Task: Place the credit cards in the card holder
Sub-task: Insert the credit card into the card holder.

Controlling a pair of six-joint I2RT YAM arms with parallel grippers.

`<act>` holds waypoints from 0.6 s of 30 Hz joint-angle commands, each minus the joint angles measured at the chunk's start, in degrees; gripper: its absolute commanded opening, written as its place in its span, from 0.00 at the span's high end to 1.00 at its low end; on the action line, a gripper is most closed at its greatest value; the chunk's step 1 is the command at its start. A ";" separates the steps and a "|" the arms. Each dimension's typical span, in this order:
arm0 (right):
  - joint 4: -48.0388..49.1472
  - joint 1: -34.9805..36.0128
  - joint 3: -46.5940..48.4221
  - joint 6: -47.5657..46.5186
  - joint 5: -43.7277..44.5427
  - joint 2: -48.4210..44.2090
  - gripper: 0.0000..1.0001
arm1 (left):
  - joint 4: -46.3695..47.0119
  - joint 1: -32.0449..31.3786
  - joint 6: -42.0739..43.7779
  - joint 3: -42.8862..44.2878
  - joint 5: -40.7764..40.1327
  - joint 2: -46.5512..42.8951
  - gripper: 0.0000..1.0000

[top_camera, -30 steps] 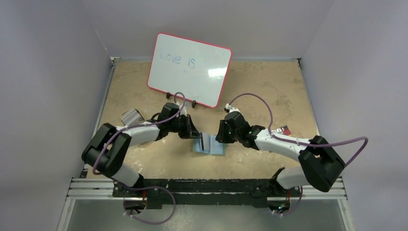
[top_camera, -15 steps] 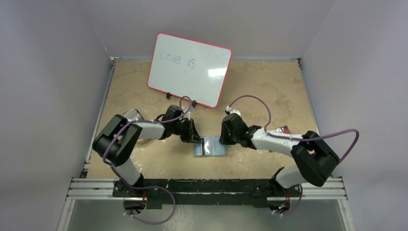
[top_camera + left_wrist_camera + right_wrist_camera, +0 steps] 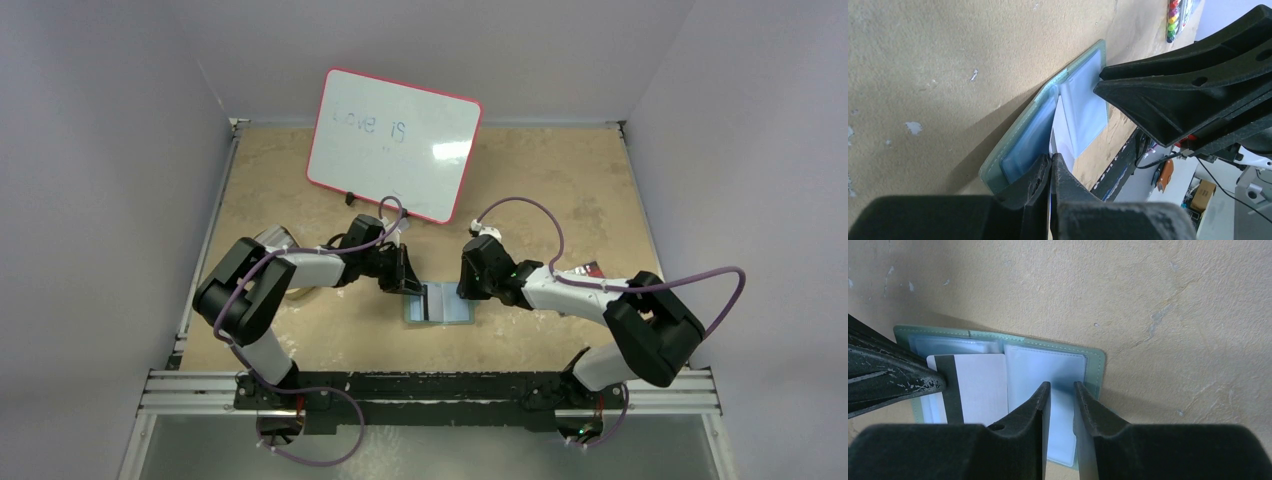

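Note:
The sage-green card holder (image 3: 456, 313) lies open on the table between both arms, its clear pockets facing up (image 3: 1094, 362) (image 3: 996, 171). My left gripper (image 3: 1051, 156) is shut on the edge of a white credit card with a dark stripe (image 3: 979, 385) (image 3: 1063, 136). That card lies over the holder's left half, near the fold. My right gripper (image 3: 1061, 385) rests on the right-hand pocket, jaws a little apart with nothing between them. In the top view the left gripper (image 3: 411, 285) and right gripper (image 3: 463, 291) face each other across the holder.
A pink-framed whiteboard (image 3: 393, 143) stands at the back. A silver ribbed case (image 3: 271, 243) lies by the left arm's elbow. A small red and dark item (image 3: 593, 270) sits at the right. Coloured markers (image 3: 1175, 19) show far off in the left wrist view.
The left arm folded in and its gripper shifted right, laying the striped card lower over the holder. The right gripper's jaws narrowed slightly and it moved little.

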 commanded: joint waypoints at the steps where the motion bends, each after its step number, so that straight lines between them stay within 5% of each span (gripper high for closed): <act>1: -1.27 -0.20 -0.71 0.60 1.11 0.71 0.74 | 5.09 -1.60 -0.12 1.31 1.53 0.83 1.00; 18: -1.77 -0.20 -0.61 0.86 1.54 -0.22 0.74 | 2.47 -1.96 -1.02 3.43 1.43 -5.01 1.00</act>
